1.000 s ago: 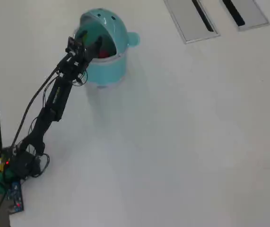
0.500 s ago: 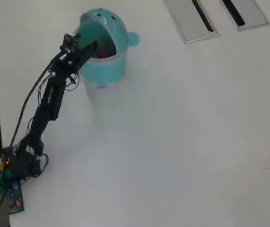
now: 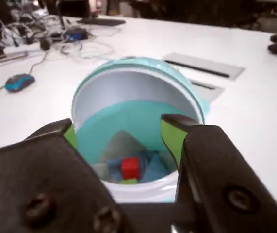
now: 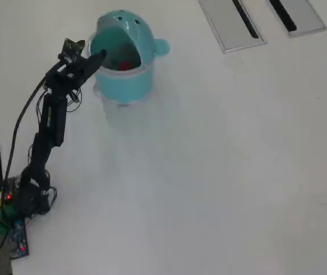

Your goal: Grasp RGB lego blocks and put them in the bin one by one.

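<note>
bin (image 3: 143,77) 1 | blocks 3 (inside bin) | grey panels (image 4: 232,23) 2

1. A white table (image 4: 220,172) spreads under me, evenly lit.
2. Two grey slotted panels (image 4: 230,23) sit at its far edge.
3. Left of those panels, a blue mouse (image 3: 19,82) and tangled cables (image 3: 87,46).

Wrist view: claw (image 3: 121,128) bodies cut off by bottom edge, blurred up close. Yellow-green block (image 3: 127,181) mostly hidden behind the bin (image 3: 187,97) rim; blue block (image 3: 115,167) blurry, edges unclear. Overhead: only a red speck (image 4: 126,65) shows inside the bin; the other blocks can't be made out, and claw tips too small to judge the gap.
</note>
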Controlling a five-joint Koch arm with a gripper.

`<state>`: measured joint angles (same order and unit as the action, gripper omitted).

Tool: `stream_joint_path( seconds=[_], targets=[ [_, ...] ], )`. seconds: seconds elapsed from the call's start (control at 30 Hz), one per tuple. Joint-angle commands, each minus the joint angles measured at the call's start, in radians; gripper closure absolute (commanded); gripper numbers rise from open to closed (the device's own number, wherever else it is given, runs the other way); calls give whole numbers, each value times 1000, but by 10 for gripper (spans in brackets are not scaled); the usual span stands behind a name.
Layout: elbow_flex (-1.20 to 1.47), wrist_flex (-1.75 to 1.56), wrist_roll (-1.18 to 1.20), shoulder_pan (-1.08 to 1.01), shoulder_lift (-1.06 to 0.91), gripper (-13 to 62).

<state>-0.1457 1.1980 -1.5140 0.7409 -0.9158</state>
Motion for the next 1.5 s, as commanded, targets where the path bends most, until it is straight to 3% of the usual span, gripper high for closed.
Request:
stream_joint_path(
  seconds=[0.0, 0.2, 0.5, 0.67, 1.2, 1.47],
  targets=[
    [-52, 3, 17, -9, -95, 184],
    [29, 17, 20, -35, -202, 183],
    [391, 3, 18, -26, -463, 183],
    [736, -28, 18, -23, -681, 181],
    [1508, -410, 120, -55, -1147, 181],
    [1717, -557, 155, -92, -1247, 181]
  ],
)
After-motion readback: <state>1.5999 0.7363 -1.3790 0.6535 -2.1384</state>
